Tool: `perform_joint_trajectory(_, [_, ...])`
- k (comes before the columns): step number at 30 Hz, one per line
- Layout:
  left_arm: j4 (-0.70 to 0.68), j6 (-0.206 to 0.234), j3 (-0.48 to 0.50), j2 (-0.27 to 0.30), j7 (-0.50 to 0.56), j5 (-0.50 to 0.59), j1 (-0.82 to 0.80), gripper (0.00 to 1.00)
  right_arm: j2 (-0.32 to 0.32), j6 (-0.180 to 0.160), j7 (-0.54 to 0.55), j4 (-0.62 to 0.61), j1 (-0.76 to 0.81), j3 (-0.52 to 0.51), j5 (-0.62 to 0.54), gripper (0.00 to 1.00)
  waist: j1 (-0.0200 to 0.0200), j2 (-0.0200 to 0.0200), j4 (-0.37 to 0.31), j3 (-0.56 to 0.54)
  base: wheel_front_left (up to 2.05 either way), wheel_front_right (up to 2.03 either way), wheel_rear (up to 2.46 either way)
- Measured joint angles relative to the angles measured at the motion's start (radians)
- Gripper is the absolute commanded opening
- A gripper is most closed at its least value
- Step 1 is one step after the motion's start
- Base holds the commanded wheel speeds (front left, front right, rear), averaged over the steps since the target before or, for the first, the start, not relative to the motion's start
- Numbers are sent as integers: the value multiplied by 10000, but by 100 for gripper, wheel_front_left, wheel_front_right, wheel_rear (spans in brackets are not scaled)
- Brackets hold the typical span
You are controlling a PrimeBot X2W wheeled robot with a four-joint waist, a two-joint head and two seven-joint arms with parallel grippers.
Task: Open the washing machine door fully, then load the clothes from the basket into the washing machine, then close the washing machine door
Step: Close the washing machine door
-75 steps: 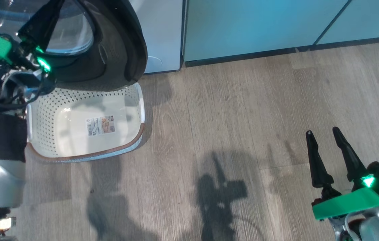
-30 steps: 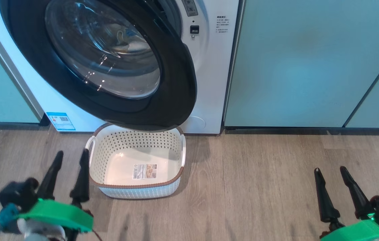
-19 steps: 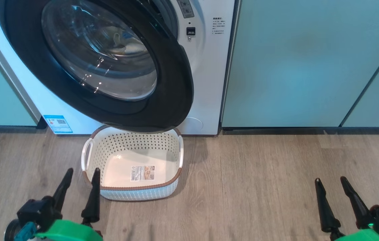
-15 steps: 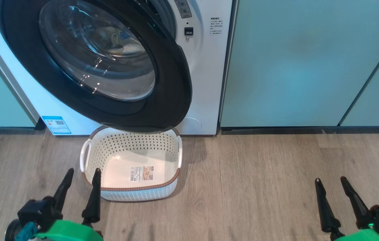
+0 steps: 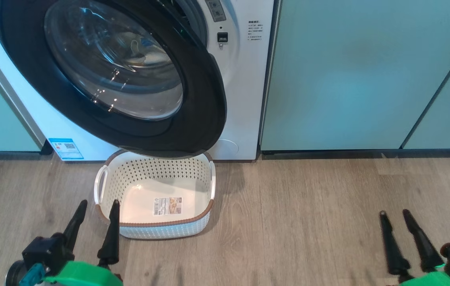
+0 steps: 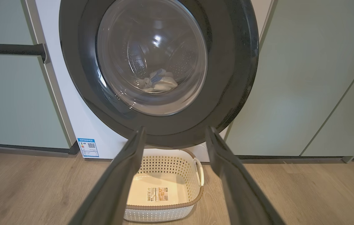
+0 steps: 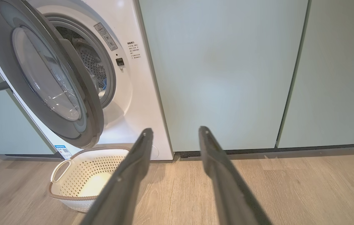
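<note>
Well, the basket (image 5: 161,232) label (image 5: 168,206) and washing machine (image 5: 245,99) sticker (image 5: 63,148) are unreadably small.

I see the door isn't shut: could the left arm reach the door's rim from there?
Probably yes: the left gripper is open and empty, in front of and higher than the basket, with nothing between it and the door above.
</note>
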Motion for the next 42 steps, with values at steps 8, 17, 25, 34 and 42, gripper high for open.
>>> perform_joint_trajectory(8, [2, 12, -169, 6, 0, 6, -16, 100, -15, 0, 0, 40, -58, -4, -2, 0, 0, 0, 167, 56, 0, 0, 0])
perform_joint_trajectory(17, [0, -2, -339, 6, 0, 92, -114, 100, -196, 0, 0, 428, -512, 178, 102, 0, 0, 0, 730, 119, 0, 0, 0])
perform_joint_trajectory(25, [2, -12, -593, -4, -2, 107, -334, 100, -385, 0, 0, 1014, -1264, 393, 291, 0, 0, 0, 1612, 201, 0, 0, 0])
perform_joint_trajectory(34, [46, -102, -802, -48, -15, 199, -759, 100, -462, 0, 0, 1626, -2530, 169, 414, 0, 1, 0, 2682, 417, 0, 0, 0])
perform_joint_trajectory(42, [322, -267, -974, -186, -100, 199, -912, 100, -677, 0, 0, 2079, -3928, -389, 399, 0, 1, 0, 3680, 549, 0, 0, 0])
